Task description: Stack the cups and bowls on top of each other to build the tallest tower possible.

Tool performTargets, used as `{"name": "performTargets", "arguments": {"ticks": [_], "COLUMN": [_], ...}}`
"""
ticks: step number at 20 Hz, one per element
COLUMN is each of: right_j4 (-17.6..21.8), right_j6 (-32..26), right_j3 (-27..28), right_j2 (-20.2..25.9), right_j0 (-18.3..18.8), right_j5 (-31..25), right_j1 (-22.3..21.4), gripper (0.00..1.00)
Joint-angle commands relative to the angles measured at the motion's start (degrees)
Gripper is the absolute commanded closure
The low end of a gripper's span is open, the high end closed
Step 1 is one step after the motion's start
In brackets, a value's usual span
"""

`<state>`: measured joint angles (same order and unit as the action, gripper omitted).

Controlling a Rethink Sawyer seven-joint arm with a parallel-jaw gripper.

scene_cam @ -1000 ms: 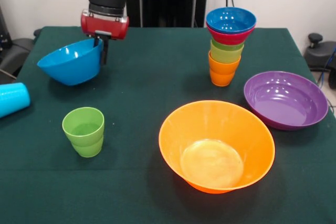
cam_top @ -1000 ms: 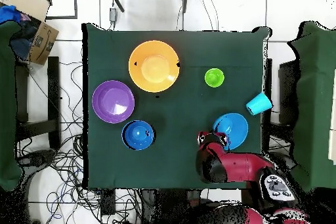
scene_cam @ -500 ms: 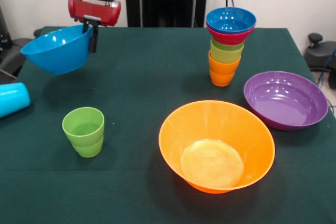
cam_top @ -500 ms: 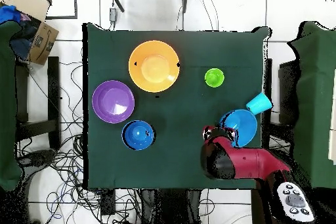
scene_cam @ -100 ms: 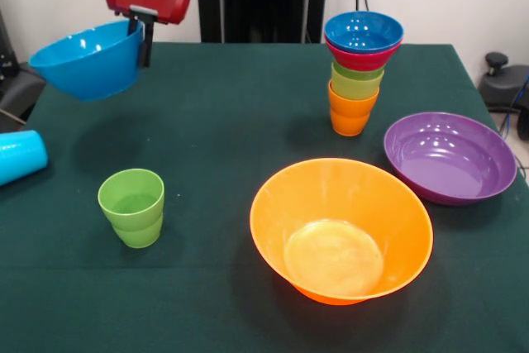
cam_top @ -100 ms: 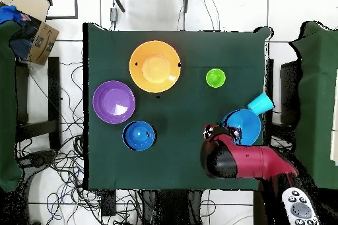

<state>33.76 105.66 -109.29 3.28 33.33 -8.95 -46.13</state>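
Note:
My gripper (scene_cam @ -100 ms: 142,32) (cam_top @ -100 ms: 228,132) is shut on the rim of a blue bowl (scene_cam @ -100 ms: 87,59) (cam_top @ -100 ms: 244,125) and holds it in the air, tilted, above the table's left side in the front view. The tower (scene_cam @ -100 ms: 359,68) (cam_top @ -100 ms: 139,135) stands at the back right: an orange cup lowest, then green cups, a red bowl and a blue bowl on top. A green stepped cup (scene_cam @ -100 ms: 132,207) (cam_top @ -100 ms: 215,77) stands alone near the front left. A light blue cup (scene_cam @ -100 ms: 18,155) (cam_top @ -100 ms: 261,103) lies on its side at the left edge.
A large orange bowl (scene_cam @ -100 ms: 340,229) (cam_top @ -100 ms: 155,66) sits at the front centre. A wide purple bowl (scene_cam @ -100 ms: 449,157) (cam_top @ -100 ms: 113,101) rests to its right, near the tower. A cardboard box (cam_top @ -100 ms: 33,24) and cables lie on the floor beside the table.
The gripper has lifted the blue bowl off the table and carried it up and slightly left in the front view. Everything else has stayed put.

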Motion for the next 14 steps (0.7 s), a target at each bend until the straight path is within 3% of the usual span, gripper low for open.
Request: {"name": "performTargets", "arguments": {"ticks": [1,14], "right_j4": [-2.75,-6.60], "right_j6": [-1.09,-0.43], "right_j3": [-1.53,2.07], "right_j2": [5.07,4.35], "right_j0": [-3.20,-7.00], "right_j5": [-11.85,-21.90], "right_j1": [-4.00,-6.88], "gripper": [1.00,1.00]}}
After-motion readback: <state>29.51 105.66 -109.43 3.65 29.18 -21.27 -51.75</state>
